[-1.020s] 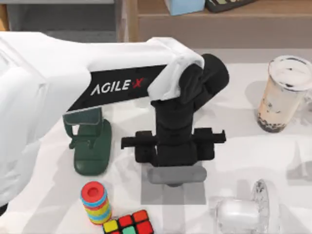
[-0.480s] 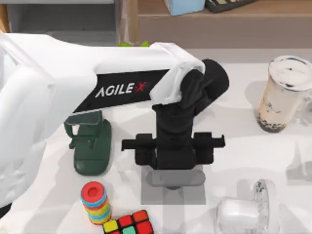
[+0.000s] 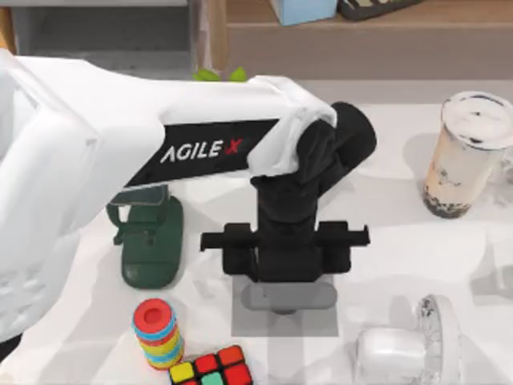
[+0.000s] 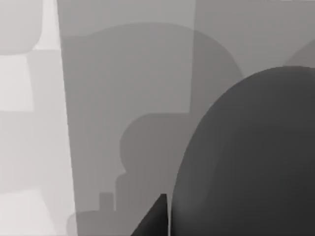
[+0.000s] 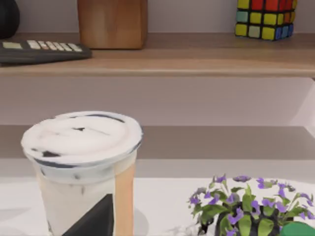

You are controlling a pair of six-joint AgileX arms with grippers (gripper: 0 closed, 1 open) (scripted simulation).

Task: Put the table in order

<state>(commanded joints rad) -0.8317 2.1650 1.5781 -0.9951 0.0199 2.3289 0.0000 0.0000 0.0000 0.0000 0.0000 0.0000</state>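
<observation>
Spreading across the whole top view, broad smooth white table [image 3: 385, 241], by far the largest surface, with small grey square mat [image 3: 321, 321] near its front edge. Nearest the front: multicoloured puzzle cube [image 3: 212, 367], stack of bright rings topped in red [image 3: 158, 331], and clear glass fan-like object [image 3: 413, 345] lying at right. Farther back: dark green stand [image 3: 151, 245] at left, capped cup of milk tea with dark pearls [image 3: 465, 156] at right. Behind these, tan wooden shelf unit [image 3: 337, 36] holding pale blue box [image 3: 303, 10]. Reaching in from left, white arm lettered "AGILE X", its black left gripper [image 3: 284, 298] low over the mat on a dark grey rounded object [image 3: 288, 298]; finger state cannot be told. Open tabletop between mat and cup. Seen from right wrist: purple-flowered potted plant [image 5: 246, 209] beside the cup, plus black calculator [image 5: 42, 49], wooden block [image 5: 112, 23] and second cube [image 5: 266, 18] on the shelf.
</observation>
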